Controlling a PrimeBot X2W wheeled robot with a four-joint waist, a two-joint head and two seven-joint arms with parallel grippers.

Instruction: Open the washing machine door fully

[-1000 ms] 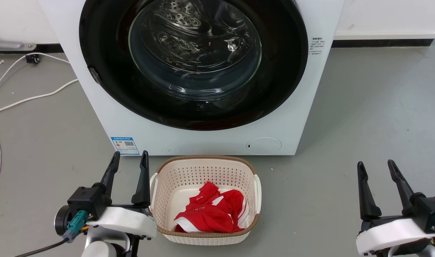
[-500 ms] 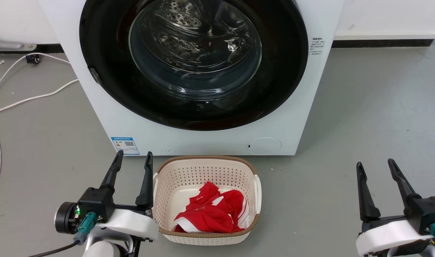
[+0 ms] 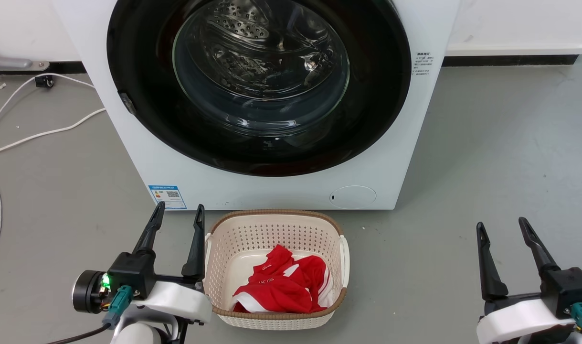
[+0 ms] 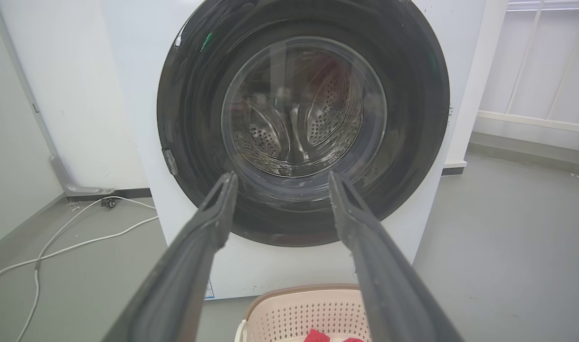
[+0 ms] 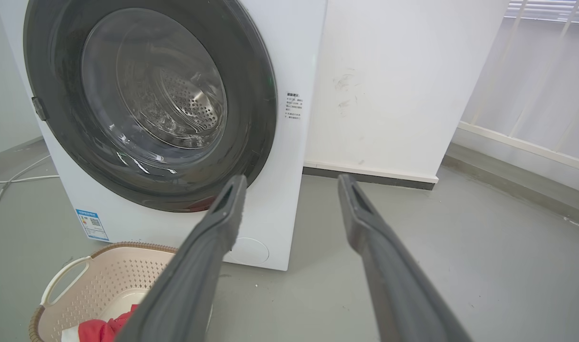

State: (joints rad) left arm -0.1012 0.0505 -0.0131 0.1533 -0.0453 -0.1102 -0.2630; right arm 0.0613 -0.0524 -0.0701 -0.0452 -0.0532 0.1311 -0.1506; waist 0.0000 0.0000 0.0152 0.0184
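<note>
**Closed washing machine door point(image 3: 259, 81), flush in the front of the washing machine point(image 3: 271, 191), ahead of the reach.**
Cream laundry basket point(image 3: 276, 213) on the floor against the machine's front, likely placed for loading; left gripper point(image 3: 180, 206) and right gripper point(image 3: 501, 222) spread wide, empty, either side of it.

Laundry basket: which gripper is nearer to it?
Left. The left gripper stands beside the basket, at its left rim; the right gripper is far off to its right.
</note>
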